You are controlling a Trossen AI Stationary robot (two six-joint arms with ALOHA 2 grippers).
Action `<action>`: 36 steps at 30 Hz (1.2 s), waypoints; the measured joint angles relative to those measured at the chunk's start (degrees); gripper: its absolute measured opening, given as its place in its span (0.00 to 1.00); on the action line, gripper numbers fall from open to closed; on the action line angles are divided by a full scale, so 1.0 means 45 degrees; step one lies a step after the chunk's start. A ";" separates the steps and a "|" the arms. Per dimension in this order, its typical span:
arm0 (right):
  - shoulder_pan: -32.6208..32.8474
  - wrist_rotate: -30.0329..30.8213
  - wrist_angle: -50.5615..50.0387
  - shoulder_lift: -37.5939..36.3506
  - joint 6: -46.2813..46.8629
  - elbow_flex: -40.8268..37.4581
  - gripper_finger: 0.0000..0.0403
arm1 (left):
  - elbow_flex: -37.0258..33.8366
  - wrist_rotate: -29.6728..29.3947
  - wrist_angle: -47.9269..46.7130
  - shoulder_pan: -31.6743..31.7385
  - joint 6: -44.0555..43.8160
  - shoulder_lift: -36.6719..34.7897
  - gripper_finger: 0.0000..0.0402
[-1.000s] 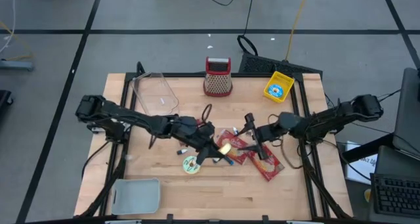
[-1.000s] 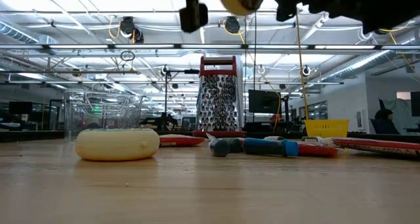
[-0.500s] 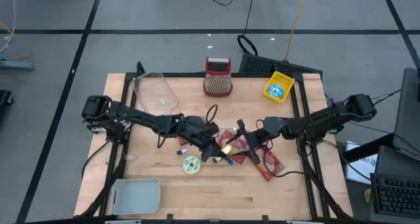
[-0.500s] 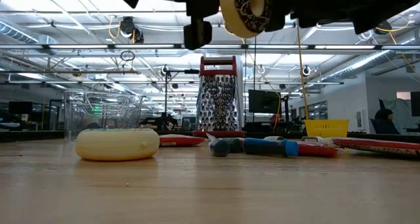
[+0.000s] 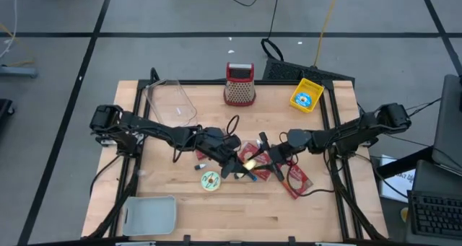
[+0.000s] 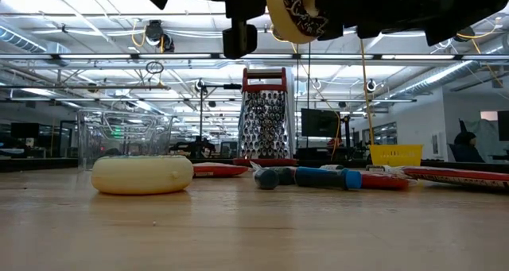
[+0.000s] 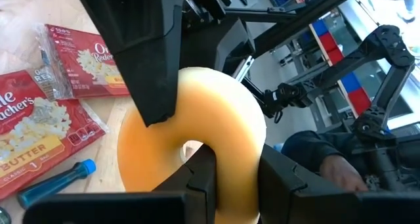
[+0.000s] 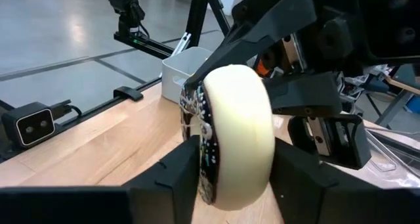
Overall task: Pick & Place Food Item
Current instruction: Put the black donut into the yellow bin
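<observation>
- The left claw [image 7: 197,142] holds the doughnut [image 7: 190,135] in the air above the surface [image 5: 180,210].
- The right claw [image 8: 230,175] stands around it, not yet tight.
- If the left releases early, the doughnut may fall.

Bright, even overhead light; soft shadows; blurred close foreground in wrist views.
</observation>
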 joint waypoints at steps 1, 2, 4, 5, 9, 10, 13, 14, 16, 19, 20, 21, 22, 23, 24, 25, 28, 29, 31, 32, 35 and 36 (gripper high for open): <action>0.0000 -0.0001 0.0004 -0.0006 0.0000 0.0000 0.34 | 0.0000 0.0000 0.0000 0.0000 0.0000 0.0000 0.19; 0.0000 -0.0002 0.0005 -0.0006 0.0000 0.0000 0.32 | 0.0000 0.0000 0.0000 0.0000 0.0009 -0.0005 0.19; 0.0000 -0.0002 0.0000 -0.0006 0.0002 -0.0005 0.28 | 0.0000 0.0000 -0.0009 0.0000 0.0200 -0.0001 0.19; 0.0000 -0.0006 0.0001 -0.0006 0.0000 -0.0005 0.26 | 0.0000 0.0000 -0.0006 0.0000 0.0356 -0.0005 0.19; 0.0000 -0.0017 0.0005 -0.0006 0.0000 -0.0005 0.20 | 0.0000 -0.0015 -0.0009 -0.0132 0.1460 -0.0005 0.21; 0.0000 -0.0017 0.0004 -0.0006 0.0000 -0.0005 0.19 | 0.0000 -0.0020 0.0000 -0.0156 0.1644 -0.0005 0.23; 0.0005 -0.0023 -0.0002 -0.0006 0.0000 -0.0005 0.15 | 0.0000 -0.0019 0.0006 -0.0180 0.1880 -0.0005 0.32; 0.0005 -0.0024 -0.0006 -0.0006 0.0000 -0.0005 0.14 | 0.0000 -0.0019 0.0000 -0.0159 0.1877 -0.0005 0.36; 0.0001 -0.0022 -0.0015 -0.0006 0.0001 -0.0005 0.13 | 0.0000 0.0010 0.0000 -0.0107 0.1900 -0.0005 0.44; 0.0000 -0.0002 -0.0029 -0.0006 0.0092 -0.0010 0.12 | 0.0000 0.0183 -0.0005 0.0048 0.2432 -0.0010 0.54; 0.0000 0.0002 -0.0035 -0.0006 0.0111 -0.0010 0.11 | 0.0000 0.0412 -0.0001 0.0137 0.2562 -0.0015 0.57; 0.0000 0.0006 -0.0044 -0.0008 0.0112 -0.0010 0.11 | 0.0000 0.0715 -0.0010 0.0272 0.2595 -0.0073 0.59; 0.0000 0.0026 -0.0053 -0.0014 0.0117 -0.0010 0.11 | 0.0000 0.1075 -0.0042 0.0437 0.2503 -0.0137 0.61; -0.0005 0.0055 -0.0053 -0.0021 0.0124 -0.0010 0.11 | 0.0000 0.1451 -0.0025 0.0641 0.2275 -0.0183 0.63; -0.0012 0.0086 -0.0080 -0.0035 0.0138 -0.0010 0.11 | 0.0000 0.1840 -0.0006 0.0848 0.1983 -0.0215 0.64; -0.0015 0.0109 -0.0122 -0.0039 0.0142 -0.0010 0.11 | 0.0000 0.2269 -0.0067 0.1050 0.1753 -0.0316 0.66; 0.0011 -0.0058 -0.0453 -0.0019 0.0151 -0.0015 0.11 | 0.0013 0.3007 0.0034 0.1565 0.1485 -0.0484 0.68; 0.0024 -0.0083 -0.0501 -0.0004 0.0146 -0.0020 0.11 | 0.0019 0.3013 -0.0017 0.1701 0.1505 -0.0598 0.68; 0.0010 -0.0095 -0.0491 -0.0016 0.0151 -0.0029 0.11 | 0.0015 0.2968 0.0005 0.1877 0.1868 -0.0717 0.69; 0.0006 -0.0048 -0.0485 -0.0016 0.0205 -0.0029 0.11 | 0.0015 0.2919 0.0070 0.1963 0.2127 -0.0735 0.69; 0.0000 -0.0044 -0.0668 -0.0018 0.0791 -0.0029 0.11 | 0.0000 0.2900 -0.0078 0.2265 0.2902 -0.0967 0.69; -0.0019 -0.0040 -0.0846 -0.0094 0.1059 -0.0029 0.11 | 0.0007 0.2798 0.0036 0.2346 0.3194 -0.1016 0.69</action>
